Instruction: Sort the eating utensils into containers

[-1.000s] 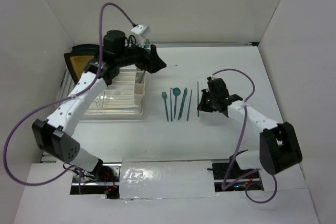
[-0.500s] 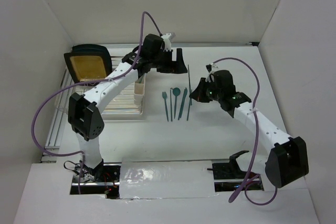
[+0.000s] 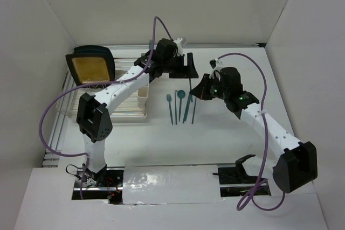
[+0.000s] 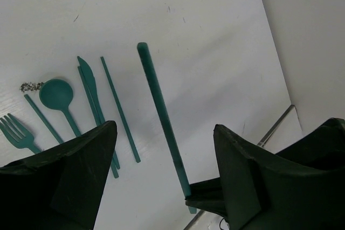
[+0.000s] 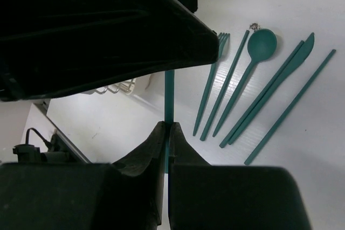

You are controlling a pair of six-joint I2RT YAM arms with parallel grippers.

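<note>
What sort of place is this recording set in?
Probably a lab test cell staged as a kitchen chore: plain white panel walls box in a white table, with a clear wire-ribbed dish rack and a row of dark teal plastic cutlery laid out.

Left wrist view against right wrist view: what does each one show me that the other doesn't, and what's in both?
Only the left wrist: the left claw open, with the stick showing between its fingers, the stick's free end, and the side wall.

Only the right wrist: how the right claw closes its two fingers on that stick, and a corner of the rack.

Both: the held stick, plus the fork, spoon and knife lying flat.
</note>
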